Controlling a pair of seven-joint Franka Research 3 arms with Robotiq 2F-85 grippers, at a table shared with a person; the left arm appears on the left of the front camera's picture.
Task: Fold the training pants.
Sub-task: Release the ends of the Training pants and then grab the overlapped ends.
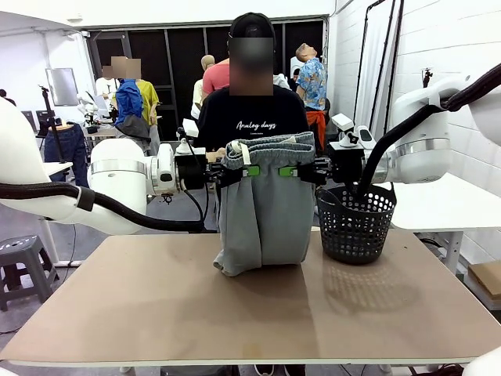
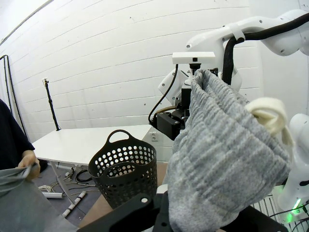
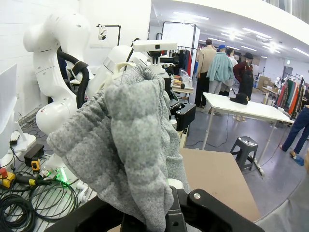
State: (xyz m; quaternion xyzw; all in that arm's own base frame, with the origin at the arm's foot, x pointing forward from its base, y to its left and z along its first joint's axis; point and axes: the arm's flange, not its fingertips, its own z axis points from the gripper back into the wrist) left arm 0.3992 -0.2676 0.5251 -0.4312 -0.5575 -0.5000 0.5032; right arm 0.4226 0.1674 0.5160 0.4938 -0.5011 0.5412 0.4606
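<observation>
Two sets of jaws tight on soft grey jersey training pants (image 1: pixel 262 211) (gathered waistband uppermost).

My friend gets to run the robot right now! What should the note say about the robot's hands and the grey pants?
Left gripper: shut on the training pants at the waistband.
Right gripper: shut on the waistband too, at the other side.
Pants: hanging between the two grippers, lower part hanging down smooth. The black basket stands beside them, on the robot's right.
A person's hand grips grey cloth, likely the pants' far end.
Done: pants lifted by the waist.
Left: lay them down and fold them; nothing lies folded yet.
</observation>
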